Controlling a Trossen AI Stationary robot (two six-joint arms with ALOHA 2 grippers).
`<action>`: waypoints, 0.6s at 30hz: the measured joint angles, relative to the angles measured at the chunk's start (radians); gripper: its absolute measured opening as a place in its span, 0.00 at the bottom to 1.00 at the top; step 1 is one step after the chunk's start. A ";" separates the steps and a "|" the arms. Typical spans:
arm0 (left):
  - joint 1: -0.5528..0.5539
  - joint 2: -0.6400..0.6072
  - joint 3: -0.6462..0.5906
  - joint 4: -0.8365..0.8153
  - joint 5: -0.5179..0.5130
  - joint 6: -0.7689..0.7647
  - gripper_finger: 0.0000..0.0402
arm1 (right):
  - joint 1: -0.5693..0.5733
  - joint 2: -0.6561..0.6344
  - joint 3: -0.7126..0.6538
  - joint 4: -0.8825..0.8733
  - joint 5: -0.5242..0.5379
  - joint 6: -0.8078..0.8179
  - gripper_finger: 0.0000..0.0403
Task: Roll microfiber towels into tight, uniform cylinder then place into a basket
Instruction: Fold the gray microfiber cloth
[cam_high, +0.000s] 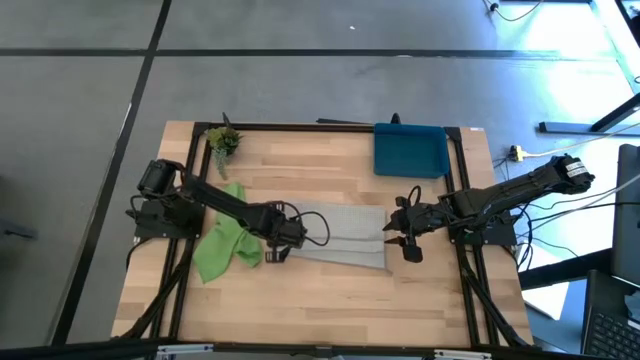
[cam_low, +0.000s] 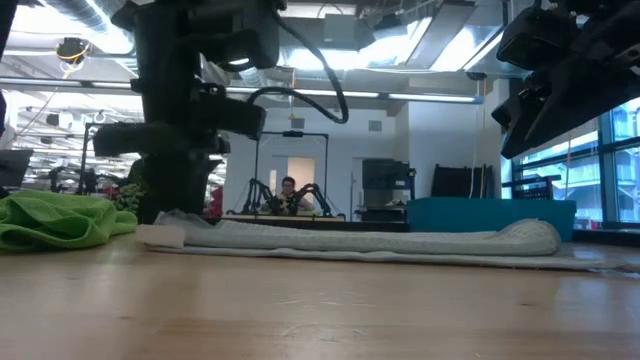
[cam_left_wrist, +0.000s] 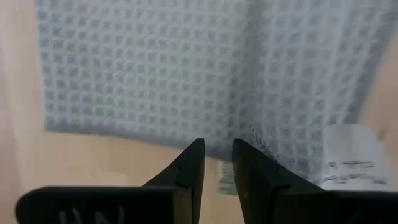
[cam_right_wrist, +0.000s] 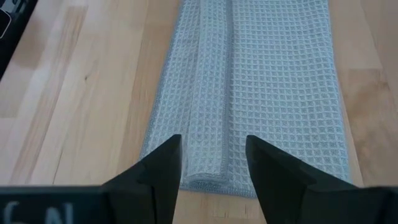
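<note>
Two jaws poised at opposite ends of the light grey waffle-weave towel (cam_high: 345, 236), both apart and empty; I should roll its folded edge evenly, keeping tension.

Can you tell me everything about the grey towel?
The grey towel is a soft, waffle-textured cloth lying flat mid-table, stretched between both arms. It is folded into a long strip, with one long edge rolled into a thin ridge. A small white tag sits at its end by the left gripper. The right gripper straddles the ridge at the other end. The green towel lies beside it.
</note>
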 joint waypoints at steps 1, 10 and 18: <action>-0.004 0.000 0.000 0.013 0.009 0.011 0.18 | 0.000 0.000 0.000 0.000 0.000 0.000 0.45; -0.019 0.000 0.000 0.128 0.140 0.071 0.18 | 0.000 0.000 0.000 0.000 0.000 0.001 0.45; -0.036 0.000 0.000 0.130 0.254 0.071 0.18 | 0.000 0.000 0.000 0.000 0.000 0.002 0.45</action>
